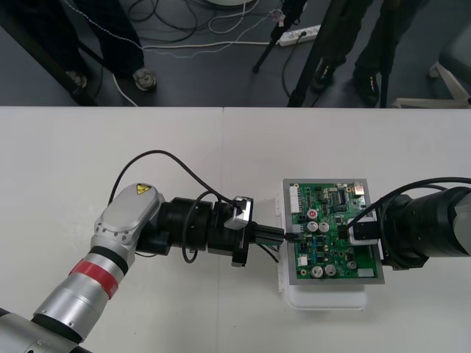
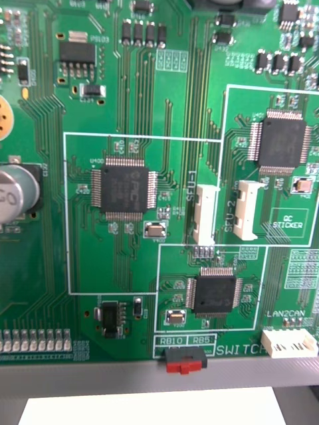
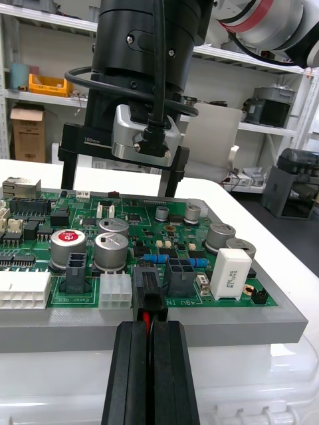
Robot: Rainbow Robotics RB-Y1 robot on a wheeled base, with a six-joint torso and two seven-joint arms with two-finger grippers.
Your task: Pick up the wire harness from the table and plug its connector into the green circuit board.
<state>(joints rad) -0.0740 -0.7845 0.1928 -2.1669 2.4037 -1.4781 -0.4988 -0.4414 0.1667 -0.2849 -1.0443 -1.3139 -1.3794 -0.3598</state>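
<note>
Closest in the left wrist view were the left gripper's (image 3: 149, 325) black fingers (image 3: 126, 372), clenched on the wire harness (image 3: 147, 312). Red and black wires showed in the narrow seam between them. Its small black plug (image 3: 147, 290) stood just ahead of the tips, at a dark header on the near edge of the green circuit board (image 3: 219, 229). The plug looked entered, though I could not tell whether it was fully seated. Gripping that close behind the plug probably kept the limp wires from buckling under a push.

From above, the board (image 1: 331, 250) on its white base (image 1: 324, 298) lay at about 4 o'clock from the middle of the tabletop (image 1: 147, 147). The left gripper (image 1: 276, 234) met it level at its 9 o'clock edge, in line with the header. The right gripper (image 1: 360, 234) reached in from 3 o'clock and hung over the board, seemingly to watch rather than to hold.

The overhead view gave that layout but not the plug's fit, which the left wrist view supplied. That view also showed the right gripper (image 3: 119, 189) with its fingers spread apart and grasping nothing. The right wrist view looked straight down on the board's (image 2: 80, 265) chips and white connectors, away from the plug.
</note>
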